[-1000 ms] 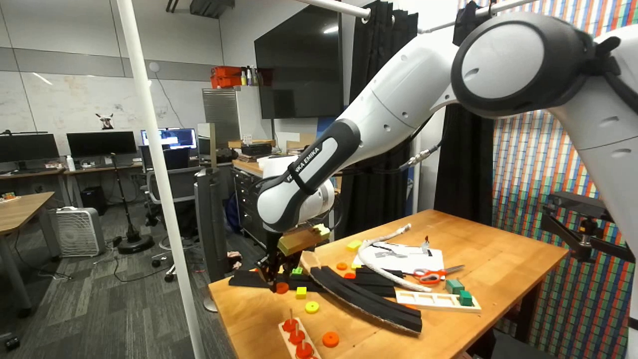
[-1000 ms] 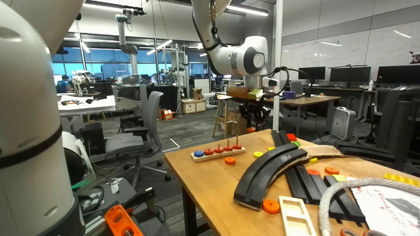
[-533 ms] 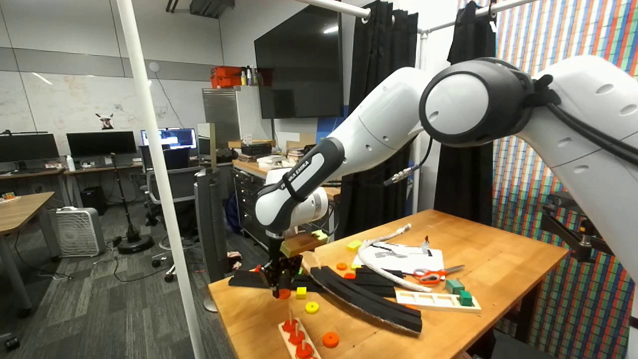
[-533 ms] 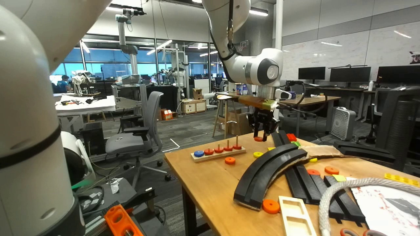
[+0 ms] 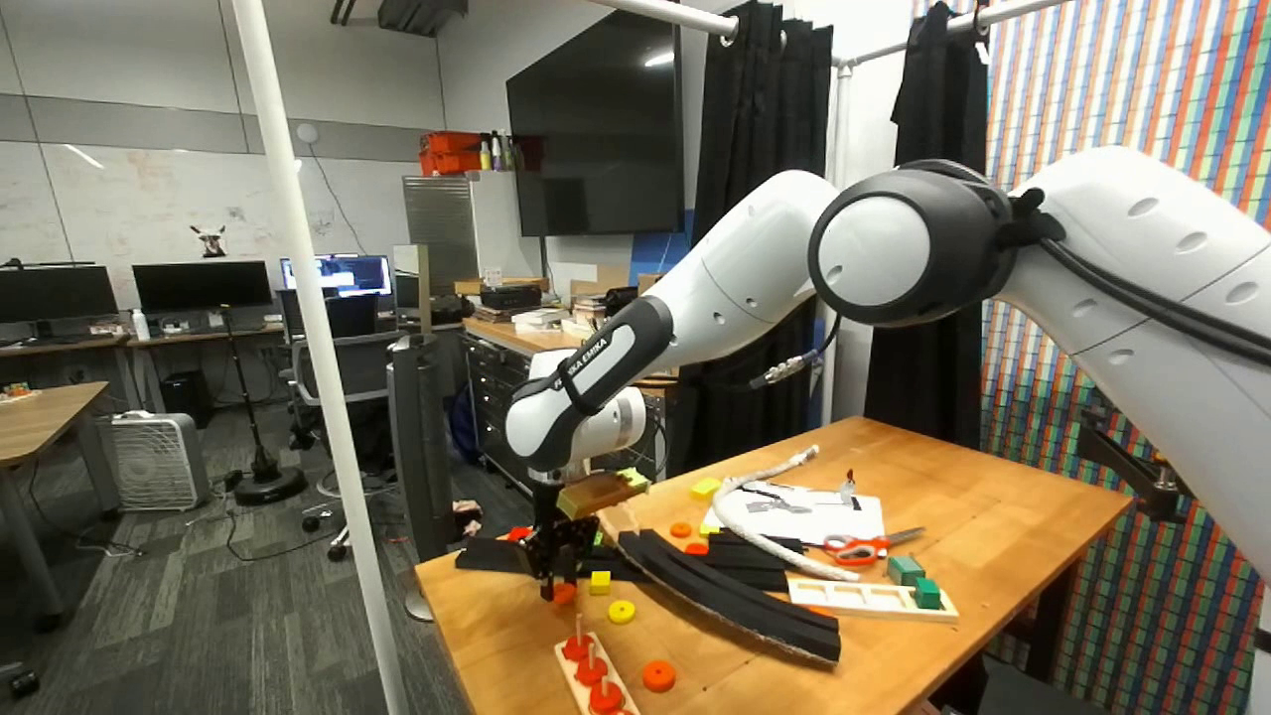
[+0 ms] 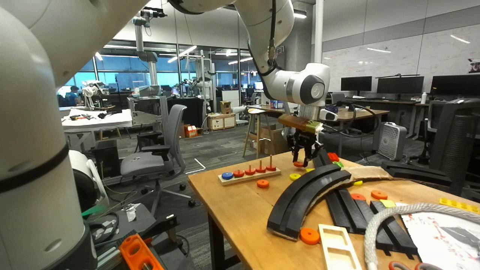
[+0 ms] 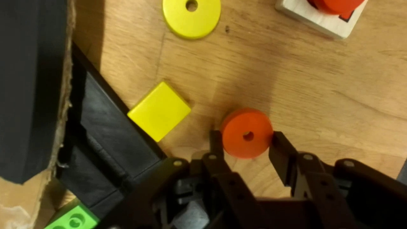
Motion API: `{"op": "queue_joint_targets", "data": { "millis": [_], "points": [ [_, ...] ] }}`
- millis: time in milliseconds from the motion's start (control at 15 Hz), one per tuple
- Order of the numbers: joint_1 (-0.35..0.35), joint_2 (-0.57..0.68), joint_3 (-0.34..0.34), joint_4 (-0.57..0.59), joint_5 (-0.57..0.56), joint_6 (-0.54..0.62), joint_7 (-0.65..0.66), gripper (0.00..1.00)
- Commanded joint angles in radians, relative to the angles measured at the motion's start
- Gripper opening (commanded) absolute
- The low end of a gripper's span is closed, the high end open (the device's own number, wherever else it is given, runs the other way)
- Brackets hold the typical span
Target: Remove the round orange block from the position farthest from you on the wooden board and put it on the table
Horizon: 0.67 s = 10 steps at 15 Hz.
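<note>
Though elbow (image 5: pixel 872 251) high, fingers (image 7: pixel 285 156) down around disc (image 7: pixel 246 147).

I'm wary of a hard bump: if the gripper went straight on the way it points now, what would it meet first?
The wooden tabletop, probably, met by the orange disc the gripper holds; any gap beneath is unclear.
</note>
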Motion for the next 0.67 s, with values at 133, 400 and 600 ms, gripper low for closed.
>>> {"op": "queue_joint_targets", "data": {
  "millis": [133,400,600],
  "points": [
    [-0.011,0.037,0.009,0.078,0.023,-0.051,-0.014,0.81],
    [0.002,0.013,-0.007,0.072,0.01,-0.076,0.018,1.0],
    [0.032,-0.07,-0.039,0.025,-0.02,-0.091,0.08,1.0]
  ]
}}
